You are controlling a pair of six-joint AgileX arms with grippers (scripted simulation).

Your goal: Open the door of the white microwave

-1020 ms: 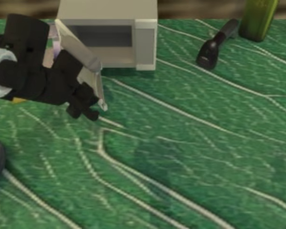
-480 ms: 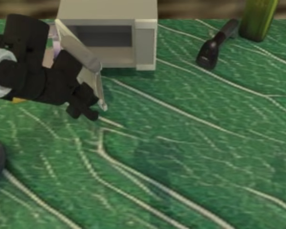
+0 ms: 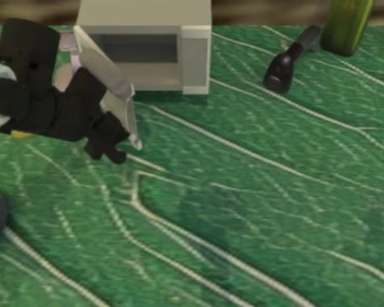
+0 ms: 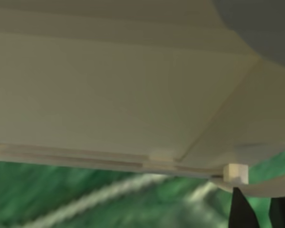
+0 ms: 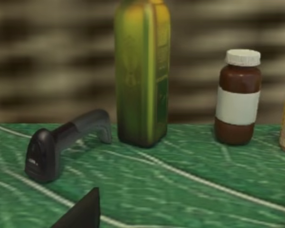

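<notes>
top view, left hand (image 3: 109, 142) apparently gripping the door (image 3: 109, 89), swung open toward table's left front

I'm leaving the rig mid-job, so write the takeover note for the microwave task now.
Left gripper: at the free edge of the white-framed, grey-windowed door, at the table's left rear; grip cannot be confirmed.
Right gripper: out of the top view; its wrist view faces a dark handheld scanner and a tall green bottle.
Boxy off-white microwave: at the rear edge, cavity exposed.
Done: door swung well out.
Left: widen if needed, then release.
</notes>
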